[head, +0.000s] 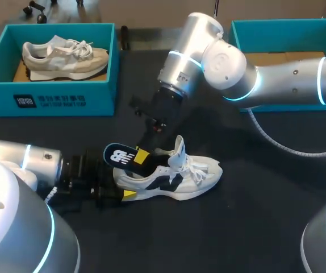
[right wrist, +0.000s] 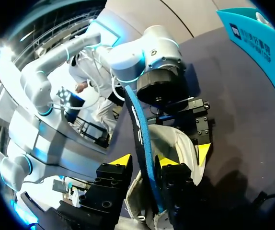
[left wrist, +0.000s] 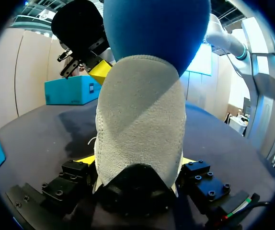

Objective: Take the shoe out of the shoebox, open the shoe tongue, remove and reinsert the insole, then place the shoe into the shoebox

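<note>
A white and navy shoe (head: 177, 175) stands upright on the dark table, toe pointing right. Its blue insole (head: 122, 154) sticks up out of the heel opening. My left gripper (head: 124, 192) holds the heel; in the left wrist view the heel (left wrist: 142, 120) fills the gap between both fingers, with the insole (left wrist: 156, 28) rising above. My right gripper (head: 142, 153) reaches down from the back. In the right wrist view its yellow tips stand close on either side of the insole's edge (right wrist: 144, 139), right gripper (right wrist: 146, 162) still part open around it.
A teal shoebox (head: 55, 99) at the back left holds a beige shoe (head: 66, 57). A second teal box (head: 282, 31) stands at the back right, behind my right arm (head: 288, 79). A grey cable (head: 299, 152) loops over the table on the right.
</note>
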You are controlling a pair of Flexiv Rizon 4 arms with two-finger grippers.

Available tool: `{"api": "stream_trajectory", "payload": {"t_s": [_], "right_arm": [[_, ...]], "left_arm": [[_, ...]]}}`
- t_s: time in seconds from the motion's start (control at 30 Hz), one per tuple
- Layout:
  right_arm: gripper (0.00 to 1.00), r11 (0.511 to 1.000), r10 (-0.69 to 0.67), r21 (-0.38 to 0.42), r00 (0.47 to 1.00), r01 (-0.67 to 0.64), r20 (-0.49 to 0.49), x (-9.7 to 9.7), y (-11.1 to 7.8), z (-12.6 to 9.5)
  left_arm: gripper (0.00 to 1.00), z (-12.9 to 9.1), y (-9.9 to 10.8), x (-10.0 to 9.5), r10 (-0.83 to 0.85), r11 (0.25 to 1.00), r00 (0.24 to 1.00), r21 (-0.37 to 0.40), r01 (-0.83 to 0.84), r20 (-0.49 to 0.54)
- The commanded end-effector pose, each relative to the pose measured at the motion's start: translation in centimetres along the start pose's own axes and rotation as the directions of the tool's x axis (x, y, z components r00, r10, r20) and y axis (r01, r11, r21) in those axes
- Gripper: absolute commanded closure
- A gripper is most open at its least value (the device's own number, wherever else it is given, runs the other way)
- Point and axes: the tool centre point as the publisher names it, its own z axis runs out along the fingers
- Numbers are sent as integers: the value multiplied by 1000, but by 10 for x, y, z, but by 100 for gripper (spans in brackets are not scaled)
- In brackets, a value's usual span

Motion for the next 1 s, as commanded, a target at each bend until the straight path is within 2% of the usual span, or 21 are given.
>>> {"api": "stream_trajectory", "payload": {"t_s": [0.03,0.3,0.53,0.87,1.0], "right_arm": [[71,999,-8,31,1000,9,-24,-8,9,-2],[70,999,-19,43,999,21,-39,-11,12,0],[70,999,-18,51,998,21,-55,-10,7,4],[71,999,-19,41,998,21,-64,-12,4,8],[75,999,-16,35,998,18,-62,-10,1,9]], "left_arm": [[100,0,0,0,0,1000,1000,-3,0,-1],[100,0,0,0,0,1000,1000,-3,0,-1],[100,0,0,0,0,1000,1000,-3,0,-1],[100,0,0,0,0,1000,1000,-3,0,-1],[100,0,0,0,0,1000,1000,-3,0,-1]]}}
